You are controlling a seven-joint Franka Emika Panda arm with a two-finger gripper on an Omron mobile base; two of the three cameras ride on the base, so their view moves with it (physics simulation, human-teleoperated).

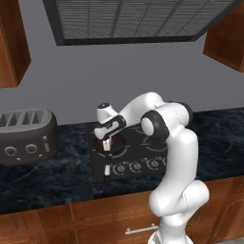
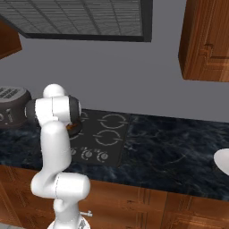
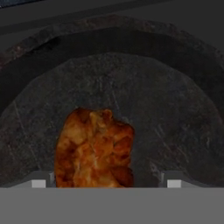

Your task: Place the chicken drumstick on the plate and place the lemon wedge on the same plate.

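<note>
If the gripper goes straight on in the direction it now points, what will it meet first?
Most likely the orange-brown chicken drumstick, lying between the open gripper's fingertips in a dark round pan. The gap to it is unclear.

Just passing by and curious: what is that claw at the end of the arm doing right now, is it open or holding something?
Tool: open, its fingertips on either side of the chicken drumstick, which lies in a dark pan; not clamped on it yet.
</note>
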